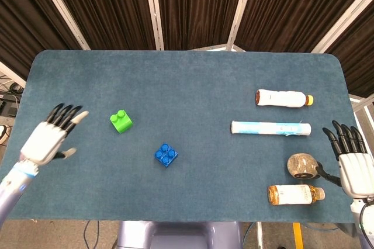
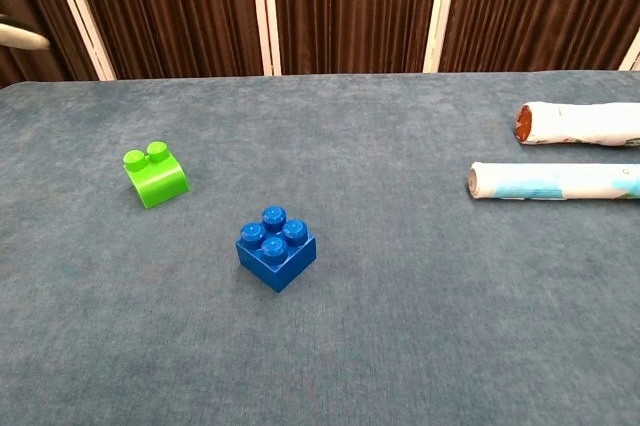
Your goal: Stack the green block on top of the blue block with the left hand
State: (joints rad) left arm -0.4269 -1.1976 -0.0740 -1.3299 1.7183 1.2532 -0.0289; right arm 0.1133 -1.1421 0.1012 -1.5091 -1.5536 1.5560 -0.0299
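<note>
Reach step: the left hand [image 1: 49,138], fingers spread and seemingly empty, must close on the green block [image 1: 121,121].

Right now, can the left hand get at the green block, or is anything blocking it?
Probably yes. The left hand is open over the table's left side, fingers pointed toward the green block, with only bare table between them. The blue block sits further right, off that path.
</note>
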